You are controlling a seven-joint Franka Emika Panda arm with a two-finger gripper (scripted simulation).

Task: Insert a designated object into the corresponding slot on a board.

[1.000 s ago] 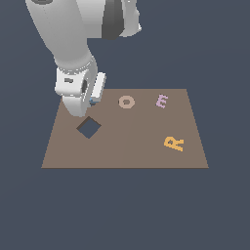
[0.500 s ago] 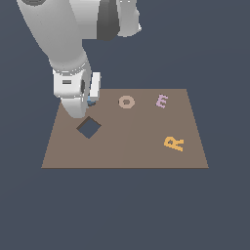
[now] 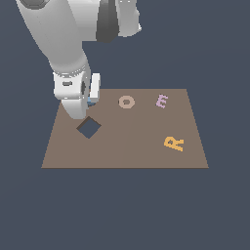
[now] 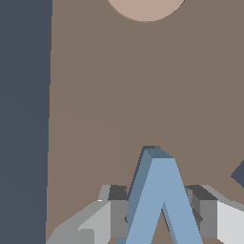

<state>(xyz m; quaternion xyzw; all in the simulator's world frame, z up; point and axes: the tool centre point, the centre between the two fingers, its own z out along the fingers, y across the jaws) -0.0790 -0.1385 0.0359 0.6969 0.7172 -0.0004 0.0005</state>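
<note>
Right between the jaws [image 4: 159, 217] sits the light-blue V block [image 4: 159, 200], and the wrist view shows it plainly: a grey finger [image 4: 116, 214] on each flank, both pressed up to the letter's arms, so the jaws are closed down to the block's width and look to have it pinched. That side-on grip makes sense: squeezing across the two arms keeps the flat letter from twisting. Whether it is lifted clear or resting on the board [image 4: 95, 95] I can't tell from here.

Just past one finger, a dark corner [image 4: 239, 175] peeks in at the edge; that could be the square hole or part of a cutout, too little shows to say.

In the exterior view the jaws are low over the board's corner, the blue letter only a sliver beside the hand. The dark square hole [image 3: 89, 127] lies just beside the jaws, nearer the camera. That is not the target. The V-shaped slot itself I cannot find; it may be hidden under the hand.

Farther out from the jaws comes the tan ring [image 3: 126, 102], then the pink E [image 3: 161, 101], and well away the orange R [image 3: 174, 143], all set flush in the board.

My read: the block is gripped, insertion not yet done.
</note>
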